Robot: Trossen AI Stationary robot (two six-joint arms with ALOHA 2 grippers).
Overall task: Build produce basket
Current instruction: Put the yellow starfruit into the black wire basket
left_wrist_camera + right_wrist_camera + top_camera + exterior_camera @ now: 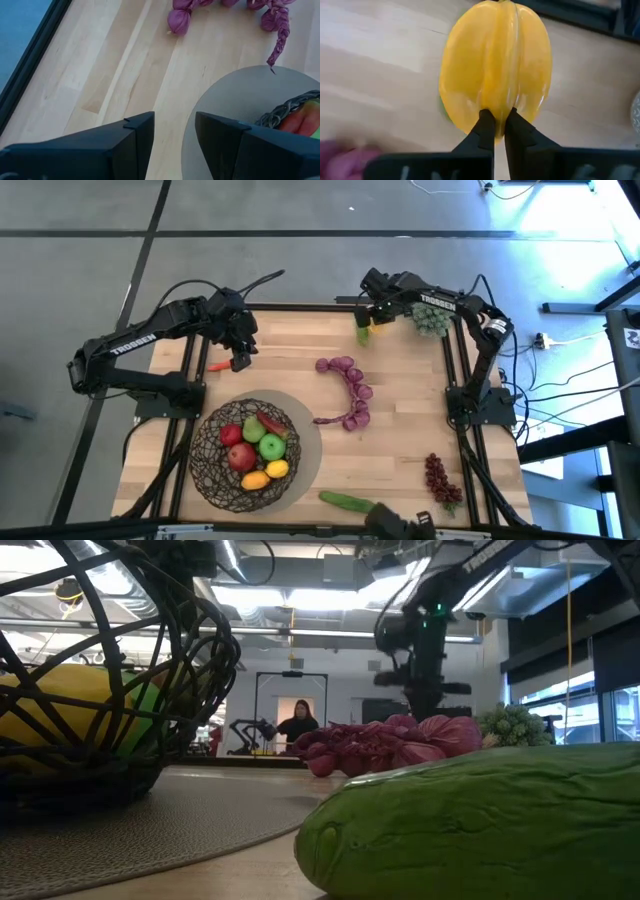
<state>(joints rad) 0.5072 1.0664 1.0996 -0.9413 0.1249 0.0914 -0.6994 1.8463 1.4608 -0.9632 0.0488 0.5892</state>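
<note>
The dark wire basket [245,448] stands on a round grey mat [308,442] and holds red and green apples and yellow and orange fruits. My right gripper [365,318] is at the table's far edge, shut on a yellow ridged fruit [495,70]. My left gripper [175,125] hovers open beyond the basket's far side, with nothing between its fingers. A red chili [218,366] lies on the table beside it. A purple bunch string [348,390], dark-red grapes [440,480] and a cucumber [345,500] lie on the table. My right gripper pinches one raised ridge of the yellow fruit [499,107] between its two fingertips [487,125]. The fingers lie along the ridge, at one end of the fruit. The fruit is lifted off the table.
A green grape bunch [432,318] sits by the right arm at the far right corner. In the low view the cucumber [480,820] fills the foreground and the basket [100,690] stands at left. A person [300,722] sits far behind the table. Bare wood lies between basket and purple string.
</note>
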